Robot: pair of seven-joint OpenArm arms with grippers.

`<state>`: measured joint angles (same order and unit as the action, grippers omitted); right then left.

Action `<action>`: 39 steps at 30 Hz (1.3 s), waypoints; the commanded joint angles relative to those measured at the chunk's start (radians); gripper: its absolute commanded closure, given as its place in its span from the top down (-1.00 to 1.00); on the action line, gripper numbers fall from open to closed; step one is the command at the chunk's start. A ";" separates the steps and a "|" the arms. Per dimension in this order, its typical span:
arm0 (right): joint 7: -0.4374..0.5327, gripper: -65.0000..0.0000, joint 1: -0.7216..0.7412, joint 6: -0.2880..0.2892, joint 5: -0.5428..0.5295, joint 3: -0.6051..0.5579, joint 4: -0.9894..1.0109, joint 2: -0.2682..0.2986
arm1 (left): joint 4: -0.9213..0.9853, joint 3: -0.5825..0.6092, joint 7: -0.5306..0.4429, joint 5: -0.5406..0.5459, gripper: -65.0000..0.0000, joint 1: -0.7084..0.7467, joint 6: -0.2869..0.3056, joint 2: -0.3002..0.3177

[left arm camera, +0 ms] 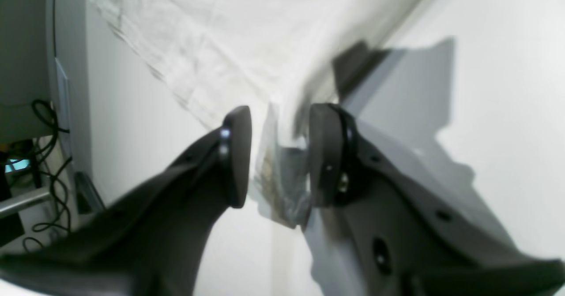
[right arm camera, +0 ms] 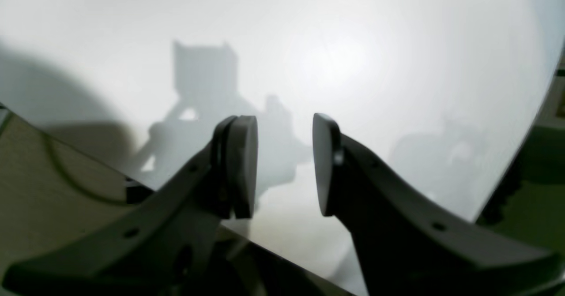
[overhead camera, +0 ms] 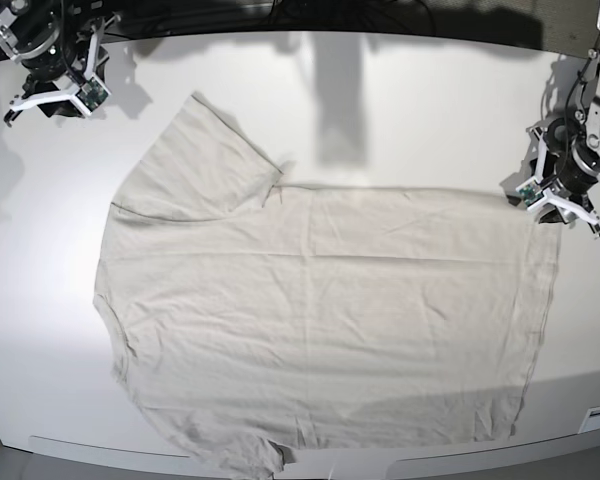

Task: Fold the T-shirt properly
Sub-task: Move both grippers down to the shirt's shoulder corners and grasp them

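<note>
I see the pale beige, wrinkled thin-cloth T-shirt [overhead camera: 320, 320] lying flat, unfolded, on the white table [overhead camera: 400, 110]: every fold remains. My left gripper [left arm camera: 279, 155], fingers spread, straddles a hem corner; my right gripper [right arm camera: 284, 163], spread, holds nothing, well apart from it.

T-shirt [overhead camera: 320, 320] lower sleeve: cut off by the base view's bottom edge.
Cloth between left gripper [left arm camera: 278, 155] jaws: blurred, grip unclear.
Right gripper [overhead camera: 50, 95] in base view: partly cropped.
Worktop [right arm camera: 353, 58] far edge: visible.
</note>
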<state>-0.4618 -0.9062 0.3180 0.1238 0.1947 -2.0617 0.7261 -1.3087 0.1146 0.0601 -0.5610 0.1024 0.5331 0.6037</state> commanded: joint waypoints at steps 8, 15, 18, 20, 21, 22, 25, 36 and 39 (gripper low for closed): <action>0.061 -0.33 0.034 -0.012 0.030 0.007 -0.015 0.017 | 0.002 0.000 0.150 0.086 -1.00 0.034 0.017 0.017; 0.106 -0.33 0.130 0.019 0.023 0.007 -0.015 0.027 | 0.002 0.000 0.208 0.276 -1.00 0.058 0.017 0.017; 0.080 -0.27 0.151 0.109 0.023 0.005 -0.014 0.054 | 0.002 0.000 0.209 0.347 -1.00 0.064 0.012 0.017; 0.080 0.02 0.152 0.124 0.023 -0.001 -0.007 0.071 | 0.002 0.000 0.210 0.394 -1.00 0.064 -0.018 0.017; 0.080 0.16 0.152 0.129 0.023 -0.002 -0.002 0.077 | 0.002 -0.001 0.210 0.415 -1.00 0.064 -0.037 0.017; 0.080 0.26 0.152 0.133 0.023 -0.002 0.004 0.085 | 0.002 0.000 0.210 0.424 -1.00 0.063 -0.049 0.017; 0.140 0.32 0.153 0.176 0.035 -0.002 0.023 0.121 | 0.002 -0.001 0.210 0.423 -1.00 0.063 -0.082 0.017; 0.219 0.32 0.396 0.194 0.202 -0.304 0.253 0.163 | 0.002 -0.001 0.255 0.423 -1.00 0.063 -0.126 0.014; 0.209 0.32 0.461 0.190 0.237 -0.412 0.285 0.152 | 0.002 -0.001 0.254 0.423 -1.00 0.063 -0.126 0.014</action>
<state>-0.2604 -0.4519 0.5201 0.3592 -0.2268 -1.7676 0.8612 -1.3125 0.1131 0.2550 -0.1295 0.1577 0.3912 0.6037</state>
